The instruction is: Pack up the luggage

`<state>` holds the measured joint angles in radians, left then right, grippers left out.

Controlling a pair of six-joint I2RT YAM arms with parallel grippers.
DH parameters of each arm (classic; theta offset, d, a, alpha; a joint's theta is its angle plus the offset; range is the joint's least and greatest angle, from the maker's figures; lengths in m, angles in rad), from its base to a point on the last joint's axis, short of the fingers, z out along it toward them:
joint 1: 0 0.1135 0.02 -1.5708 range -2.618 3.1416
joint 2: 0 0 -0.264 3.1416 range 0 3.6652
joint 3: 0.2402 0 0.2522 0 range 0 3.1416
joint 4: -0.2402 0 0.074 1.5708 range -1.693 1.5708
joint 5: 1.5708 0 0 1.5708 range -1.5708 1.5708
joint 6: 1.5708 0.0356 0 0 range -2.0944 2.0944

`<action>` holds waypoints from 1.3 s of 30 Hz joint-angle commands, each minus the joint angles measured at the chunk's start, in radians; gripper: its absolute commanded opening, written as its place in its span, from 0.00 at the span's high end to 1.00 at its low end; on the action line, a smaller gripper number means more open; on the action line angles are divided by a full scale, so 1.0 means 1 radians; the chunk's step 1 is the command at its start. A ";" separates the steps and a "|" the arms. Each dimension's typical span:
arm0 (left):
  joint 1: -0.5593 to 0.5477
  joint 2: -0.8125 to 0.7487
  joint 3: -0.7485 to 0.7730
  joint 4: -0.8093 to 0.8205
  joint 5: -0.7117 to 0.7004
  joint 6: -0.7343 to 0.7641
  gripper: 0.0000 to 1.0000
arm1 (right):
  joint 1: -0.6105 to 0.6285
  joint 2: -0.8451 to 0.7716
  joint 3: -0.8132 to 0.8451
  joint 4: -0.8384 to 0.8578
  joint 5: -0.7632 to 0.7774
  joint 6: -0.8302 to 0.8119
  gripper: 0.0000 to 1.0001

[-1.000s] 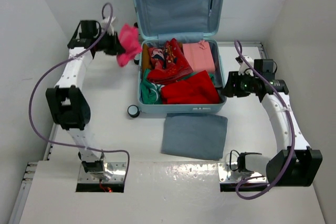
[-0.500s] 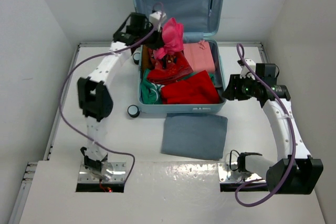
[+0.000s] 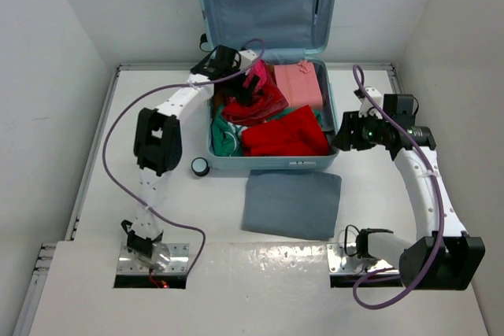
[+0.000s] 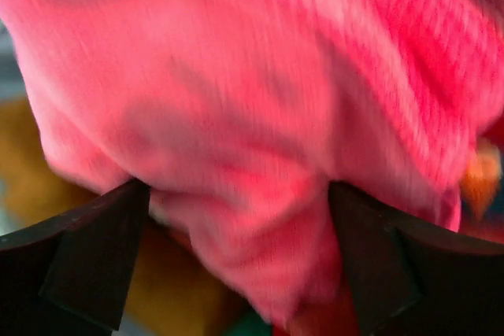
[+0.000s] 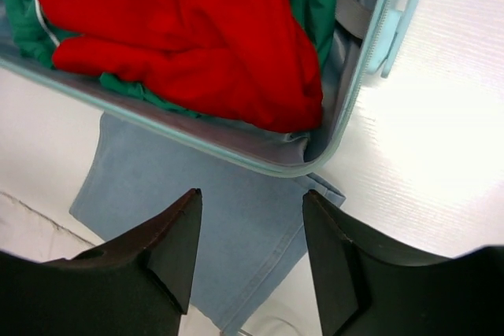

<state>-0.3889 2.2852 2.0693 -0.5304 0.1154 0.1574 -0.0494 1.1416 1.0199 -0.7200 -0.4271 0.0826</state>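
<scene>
Luggage [image 3: 272, 164] lies open at the far centre of the table [image 3: 362, 194]. Left gripper [image 4: 236, 226] releases a pink garment [image 4: 236, 76] over the packed clothes [image 3: 283, 135], apparently touching them. Step in hand: placing; release is under way. Right gripper [image 5: 248, 226] hangs wide and empty.

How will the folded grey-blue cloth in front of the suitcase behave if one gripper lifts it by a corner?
Probably floppy: the grey-blue cloth lies flat in soft folded layers, so it may unfold and hang. It looks thin, so it is likely light. Pushed, it would probably bunch rather than slide whole.
</scene>
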 commanded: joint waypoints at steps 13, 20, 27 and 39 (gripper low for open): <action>0.082 -0.884 -0.656 0.197 0.621 0.104 0.00 | 0.138 -0.212 -0.224 -0.148 0.062 -0.207 0.43; -0.051 -1.219 -1.102 0.154 0.543 0.069 0.03 | 0.144 -0.318 -0.271 -0.157 0.171 0.051 0.48; -0.205 -1.331 -1.380 0.408 0.324 -0.428 0.05 | 0.157 -0.321 -0.253 -0.117 0.191 0.403 0.38; -0.289 -1.257 -1.574 0.492 0.153 -0.919 0.05 | 0.020 -0.315 -0.627 0.004 0.079 0.640 0.25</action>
<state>-0.6498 1.0103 0.5407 -0.1162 0.3023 -0.5461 -0.0113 0.8391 0.4263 -0.8173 -0.2508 0.6750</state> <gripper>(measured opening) 0.957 0.748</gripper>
